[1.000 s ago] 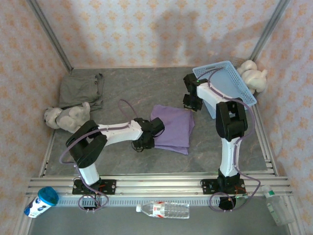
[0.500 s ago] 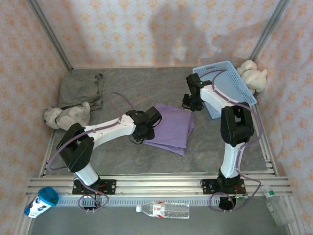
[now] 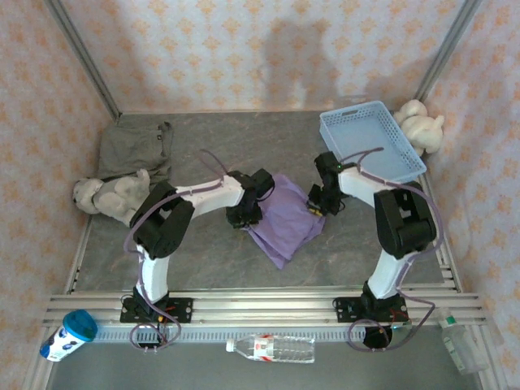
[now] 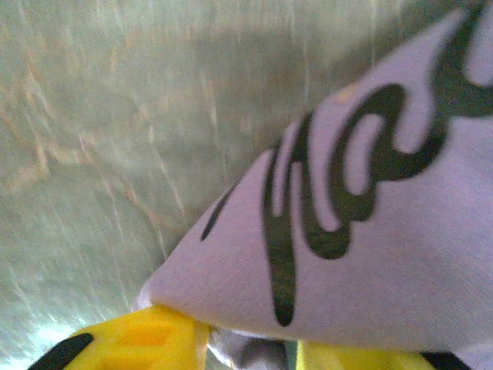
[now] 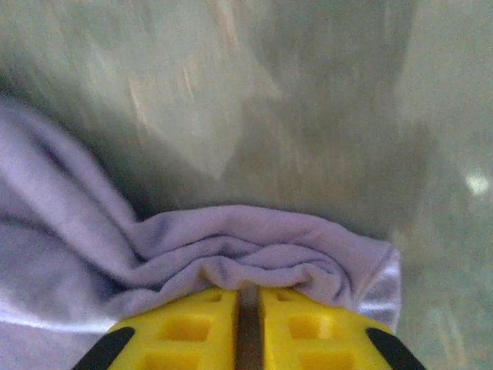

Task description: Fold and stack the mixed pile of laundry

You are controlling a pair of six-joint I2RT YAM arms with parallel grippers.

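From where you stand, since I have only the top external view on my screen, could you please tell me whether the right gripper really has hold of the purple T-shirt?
Observer: Yes. In its wrist camera the right gripper has its yellow fingers almost together, with a bunched fold of the purple T-shirt gathered at their tips.
Operator: Thank you. And the left one?
Observer: The left gripper has its own fingers apart, and a corner of the shirt drapes over them.
Operator: Is there anything on the fabric that I cannot see?
Observer: A black curly print faces the left wrist camera.
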